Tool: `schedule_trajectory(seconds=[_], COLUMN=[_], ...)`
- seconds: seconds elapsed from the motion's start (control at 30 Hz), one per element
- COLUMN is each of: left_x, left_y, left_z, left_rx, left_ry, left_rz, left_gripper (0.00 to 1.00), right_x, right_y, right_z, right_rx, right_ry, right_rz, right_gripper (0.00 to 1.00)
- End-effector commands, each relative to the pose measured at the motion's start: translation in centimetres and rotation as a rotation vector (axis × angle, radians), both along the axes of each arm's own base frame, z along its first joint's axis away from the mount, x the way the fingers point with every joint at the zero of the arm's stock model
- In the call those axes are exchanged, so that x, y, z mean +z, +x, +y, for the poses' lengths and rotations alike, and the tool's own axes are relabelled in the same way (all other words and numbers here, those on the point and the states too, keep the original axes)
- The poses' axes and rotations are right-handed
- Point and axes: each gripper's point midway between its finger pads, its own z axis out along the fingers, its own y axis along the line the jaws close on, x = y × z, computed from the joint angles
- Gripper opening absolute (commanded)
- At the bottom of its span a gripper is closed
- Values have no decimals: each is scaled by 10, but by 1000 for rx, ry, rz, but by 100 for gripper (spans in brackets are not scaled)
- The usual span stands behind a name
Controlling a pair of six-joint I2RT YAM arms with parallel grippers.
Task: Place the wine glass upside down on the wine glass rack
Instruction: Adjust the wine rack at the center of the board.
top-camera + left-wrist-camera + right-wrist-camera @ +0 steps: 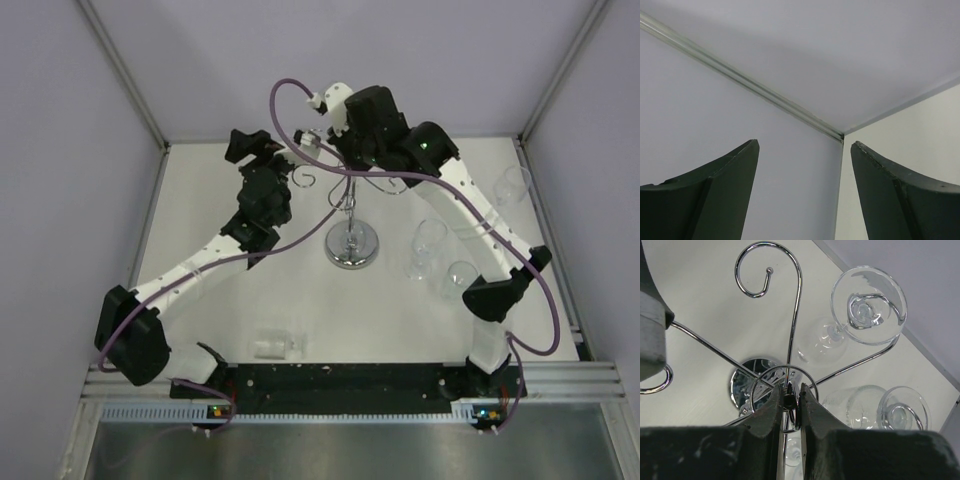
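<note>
Left side first: the left claw [805,150] is up in the air, aimed at the back corner where the two walls meet. Its fingers [715,195] are spread wide with nothing between them. Down by the near edge of the white table [200,230] there's what looks like a clear glass on its side [275,345], well apart from everything else.

Mid-table is the rack [352,245], standing upright on its round shiny base with curly arms fanning out at the top. The right claw [790,396] comes down on it from above. It's pinched almost closed on the little ring where those arms meet, right at the top of the post.

Right of that, the right wrist view shows two wine glasses, each with its foot up and bowl below. The upper glass [867,305] has a curl wrapped round its stem, and the lower glass [905,410] looks the same, so both seem hung upside down. The overhead view shows three clear glasses right of the rack, with the far glass [515,185] close to the right wall. From there I can't tell which ones are on the rack.
</note>
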Motion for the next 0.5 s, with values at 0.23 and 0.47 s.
schedule_trajectory(seconds=[0.23,0.47], left_x=[15,21], left_y=[-7,-22], left_z=[-19,-34], left_rx=[28,-16], left_ry=[25,32], left_rz=[-165,-193], left_gripper=[81,82], right_x=[69,68], right_y=[27,30], right_z=[-11,-13], right_rx=[-52,-54], right_ry=[137,137], right_rz=[-202,-200], right_gripper=[0,0])
